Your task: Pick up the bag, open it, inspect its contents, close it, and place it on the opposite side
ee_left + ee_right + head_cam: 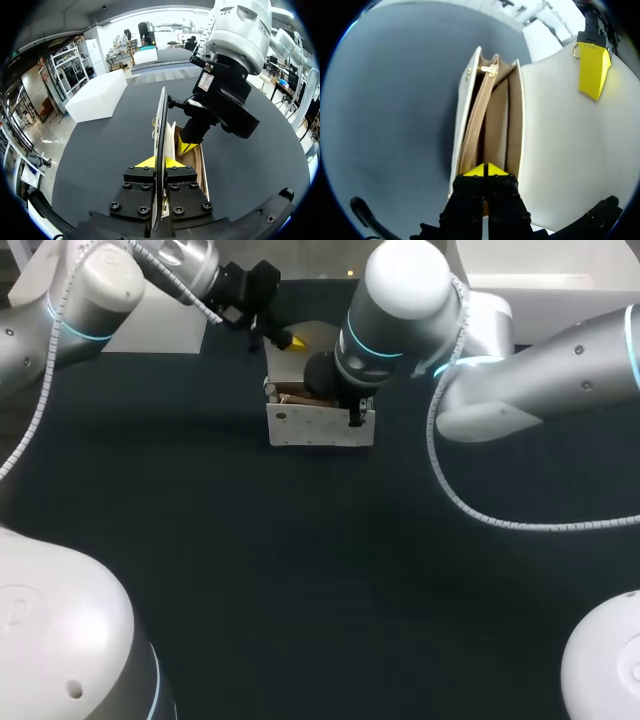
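far across the table [300, 580] the bag [318, 427] stands open, seemingly stiff and light (grab an edge), left gripper [159, 163] clamped on its flap [161, 117], right gripper [485, 170] closed tight in its mouth.

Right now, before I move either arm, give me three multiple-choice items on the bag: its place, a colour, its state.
1. Where is the bag? A) near edge B) far middle of the table C) on a shelf
2. Its lining is: A) tan B) red C) blue
3. Its flap is: A) shut B) held up by the left fingers C) missing
Answers: B, the head view shows it far across the table; A, the right wrist view shows tan inside; B, the fingers clamp the raised flap.
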`<act>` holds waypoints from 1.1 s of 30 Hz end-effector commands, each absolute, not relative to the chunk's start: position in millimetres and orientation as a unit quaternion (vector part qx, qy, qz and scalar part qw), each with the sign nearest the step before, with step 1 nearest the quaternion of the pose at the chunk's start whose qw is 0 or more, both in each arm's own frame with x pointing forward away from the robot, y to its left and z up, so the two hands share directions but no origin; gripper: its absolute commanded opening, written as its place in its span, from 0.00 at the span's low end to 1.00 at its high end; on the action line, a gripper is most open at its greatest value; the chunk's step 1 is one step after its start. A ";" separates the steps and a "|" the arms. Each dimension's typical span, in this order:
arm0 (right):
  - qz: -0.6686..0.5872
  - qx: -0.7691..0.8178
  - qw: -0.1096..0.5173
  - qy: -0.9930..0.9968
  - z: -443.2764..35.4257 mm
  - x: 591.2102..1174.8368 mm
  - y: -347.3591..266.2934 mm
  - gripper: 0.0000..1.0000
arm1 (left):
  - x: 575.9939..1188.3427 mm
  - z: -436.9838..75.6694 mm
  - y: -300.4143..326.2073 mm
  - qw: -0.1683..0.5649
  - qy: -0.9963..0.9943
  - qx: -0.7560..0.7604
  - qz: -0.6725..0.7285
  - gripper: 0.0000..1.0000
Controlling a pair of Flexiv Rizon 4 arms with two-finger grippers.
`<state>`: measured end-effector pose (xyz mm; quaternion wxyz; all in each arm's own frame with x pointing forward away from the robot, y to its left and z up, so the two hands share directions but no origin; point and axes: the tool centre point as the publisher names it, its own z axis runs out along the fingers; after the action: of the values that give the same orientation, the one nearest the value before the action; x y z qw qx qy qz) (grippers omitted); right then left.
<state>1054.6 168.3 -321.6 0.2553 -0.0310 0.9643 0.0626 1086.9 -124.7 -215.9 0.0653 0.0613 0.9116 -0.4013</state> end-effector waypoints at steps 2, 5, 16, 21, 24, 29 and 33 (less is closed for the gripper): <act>0.060 -0.027 0.248 0.967 -329.9 1056.7 167.2 1.00 | 1092.3 -211.9 -124.7 0.054 0.912 0.064 -0.401 0.00; 0.060 -0.024 0.246 0.967 -331.9 1056.4 166.7 1.00 | 1092.0 -213.8 -125.5 0.051 0.912 0.064 -0.401 0.00; 0.063 -0.016 0.244 0.968 -335.2 1057.3 166.1 1.00 | 1091.4 -217.6 -125.0 0.042 0.914 0.066 -0.398 0.00; 0.063 -0.016 0.243 0.968 -335.8 1057.9 166.5 1.00 | 1090.8 -218.2 -124.5 0.041 0.914 0.068 -0.398 0.00; 0.063 -0.015 0.243 0.968 -336.0 1058.1 166.7 1.00 | 1090.6 -218.4 -124.3 0.041 0.914 0.069 -0.399 0.00; 0.062 -0.014 0.244 0.968 -335.4 1058.7 166.5 1.00 | 1090.5 -218.6 -123.9 0.042 0.913 0.069 -0.399 0.00; 0.062 -0.013 0.245 0.968 -334.7 1059.0 165.9 1.00 | 1090.4 -218.5 -123.9 0.042 0.913 0.070 -0.399 0.00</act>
<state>1056.5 167.7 -326.9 0.2448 -0.0136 0.9674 0.0641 1089.4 -125.2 -218.4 0.0432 0.0689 0.9142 -0.3971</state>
